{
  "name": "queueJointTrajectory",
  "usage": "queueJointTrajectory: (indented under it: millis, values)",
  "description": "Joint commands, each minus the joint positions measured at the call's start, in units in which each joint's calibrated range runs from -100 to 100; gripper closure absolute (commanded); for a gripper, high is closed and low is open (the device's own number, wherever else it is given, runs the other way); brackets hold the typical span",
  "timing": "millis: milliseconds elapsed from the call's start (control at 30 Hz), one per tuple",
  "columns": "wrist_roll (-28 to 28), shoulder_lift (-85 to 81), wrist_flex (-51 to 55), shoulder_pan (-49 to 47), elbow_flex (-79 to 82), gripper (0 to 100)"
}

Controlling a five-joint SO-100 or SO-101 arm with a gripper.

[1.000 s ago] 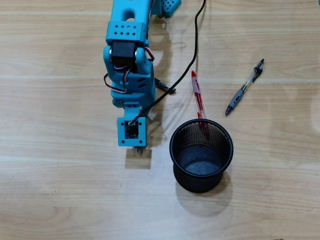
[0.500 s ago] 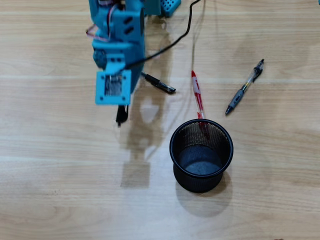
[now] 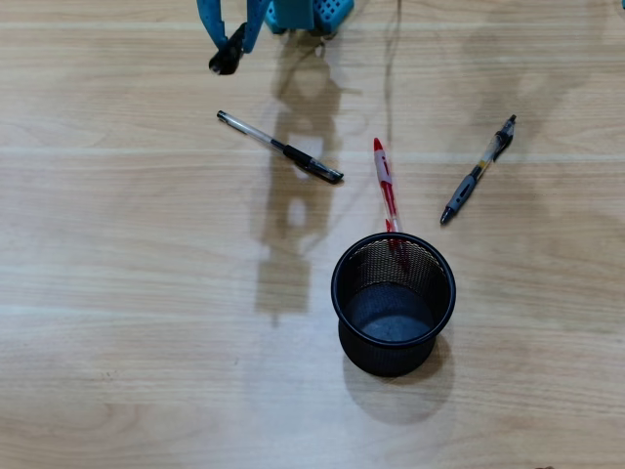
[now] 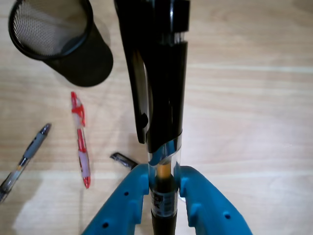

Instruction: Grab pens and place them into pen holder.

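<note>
My blue gripper (image 3: pixel 230 39) is at the top left edge of the overhead view, shut on the black pen (image 3: pixel 225 61). In the wrist view the two blue fingers (image 4: pixel 128 196) clamp that black pen (image 4: pixel 161 73), which stands up through the frame. The black mesh pen holder (image 3: pixel 391 363) stands at centre right, far from the gripper. A clear pen with a black cap (image 3: pixel 278 147) lies flat on the table. The red-and-white pen (image 3: pixel 385 186) lies with one end at the holder's rim. A clear-and-grey pen (image 3: pixel 479 171) lies further right.
The wrist view shows the pen holder (image 4: pixel 90 61) at top left, the red-and-white pen (image 4: pixel 80 147), the clear-and-grey pen (image 4: pixel 24 159) and the black cap's tip (image 4: pixel 122 159). The arm's base (image 3: pixel 311 12) sits at the top edge. The wooden table (image 3: pixel 127 322) is bare on the left.
The arm has swung up and back toward the top of the overhead view with the black pen in its grip, uncovering the whole clear pen with the black cap.
</note>
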Motion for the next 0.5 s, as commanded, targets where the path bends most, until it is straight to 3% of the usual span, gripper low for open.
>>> queueJointTrajectory:
  millis: [0,467]
  values:
    - [-0.3,-3.4,-6.4,-3.0,0.3,98]
    - [-5.5,6.0,-52.8,-17.0,7.6,98]
